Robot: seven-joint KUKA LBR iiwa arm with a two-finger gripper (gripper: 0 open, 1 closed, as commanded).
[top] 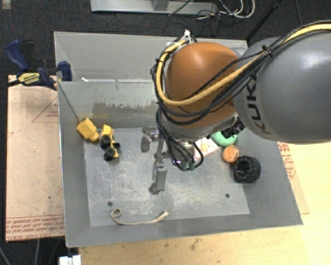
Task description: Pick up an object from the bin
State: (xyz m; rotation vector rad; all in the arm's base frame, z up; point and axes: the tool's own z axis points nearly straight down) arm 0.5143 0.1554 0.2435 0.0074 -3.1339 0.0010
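Note:
My gripper (150, 169) hangs low over the bare floor in the middle of the bin, under the orange dome. Its two grey fingers (158, 178) stand apart, open, with nothing between them. The nearest loose thing to its left is a yellow and black toy vehicle (109, 143), and a yellow block (87, 129) lies just beyond that. A thin beige cord (139, 220) lies curled near the bin's front wall, below the gripper.
To the right of the gripper lie a white card (207, 147), a green thing (227, 138) partly under the arm, a small orange ball (230, 154) and a black round piece (246, 169). The arm covers the bin's back right.

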